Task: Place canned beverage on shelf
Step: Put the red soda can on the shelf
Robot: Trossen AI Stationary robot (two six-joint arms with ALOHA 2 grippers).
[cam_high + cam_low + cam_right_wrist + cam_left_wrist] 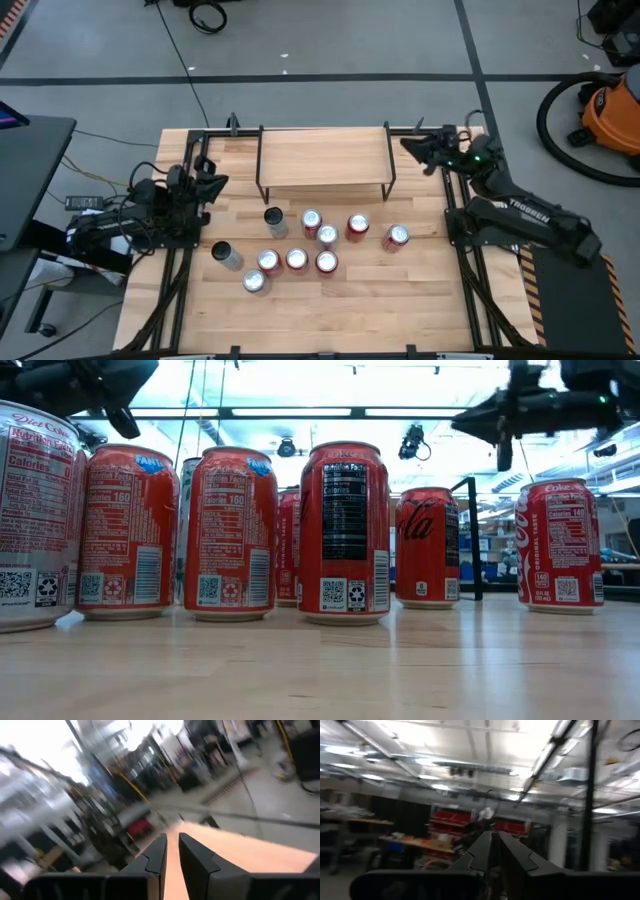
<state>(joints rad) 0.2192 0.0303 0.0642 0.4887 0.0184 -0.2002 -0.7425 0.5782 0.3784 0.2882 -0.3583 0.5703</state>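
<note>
While both arms move at the sides, the high view shows the shelf [325,157] standing empty at the far middle of the worktop [320,310], with the cans [312,242] clustered on the worktop just in front of it. The left gripper [215,185] sits near the left edge, and the right gripper [412,148] is raised beside the shelf's right end. From the low view, the cans [343,532] stand upright in a row on the wood, mostly red, one silver at the left. The left wrist view shows that gripper [492,840] nearly closed and empty, and the right wrist view shows the right gripper [172,842] narrow too, holding nothing, over light wood.
</note>
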